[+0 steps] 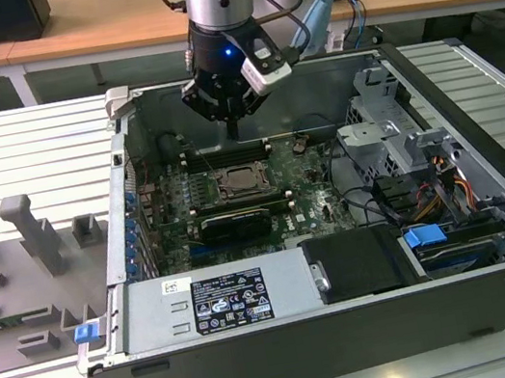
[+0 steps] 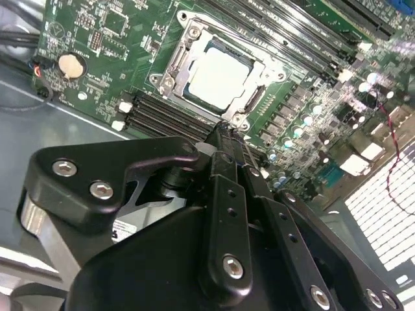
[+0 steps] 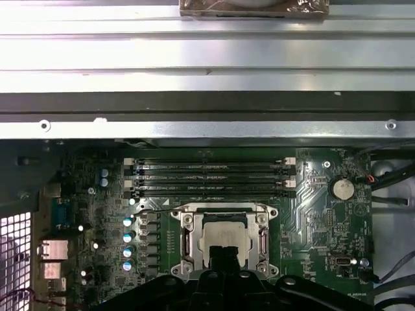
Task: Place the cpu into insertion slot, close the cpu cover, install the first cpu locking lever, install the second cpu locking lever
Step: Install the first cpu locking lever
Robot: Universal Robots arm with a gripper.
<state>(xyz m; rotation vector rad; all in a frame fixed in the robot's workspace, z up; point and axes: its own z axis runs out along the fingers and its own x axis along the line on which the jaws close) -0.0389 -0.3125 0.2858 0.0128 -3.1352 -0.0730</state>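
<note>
Background: wooden desks stand behind a slatted metal workbench (image 1: 19, 142).
Enclosure: open computer case (image 1: 357, 337), lying on the workbench with its interior facing up.
Arm: reaches down into the case, above the far half of the board.
Gripper (image 1: 232, 126): fingers drawn together to a narrow tip and holding nothing. It hangs several centimetres above the socket.
Board: green circuit board (image 3: 311, 214) on the floor of the case.
Insertion slot (image 1: 226, 192): square socket with a metal rim, beside the memory slots and near the middle of the board.
Cpu cover (image 3: 261, 236): silver frame plate lying flat over the socket, with its window framing the chip.
Cpu (image 3: 224, 232): flat square with a pale, dull metal face. It sits level inside the slot, with the gripper tip overlapping its near edge in the first wrist view.
Lever: a thin wire lever (image 3: 159, 210) runs out from one socket corner. Whether it is latched cannot be told.
Progress: placement and cover closing appear done. Locking of both levers is judged outstanding or unconfirmed.
</note>
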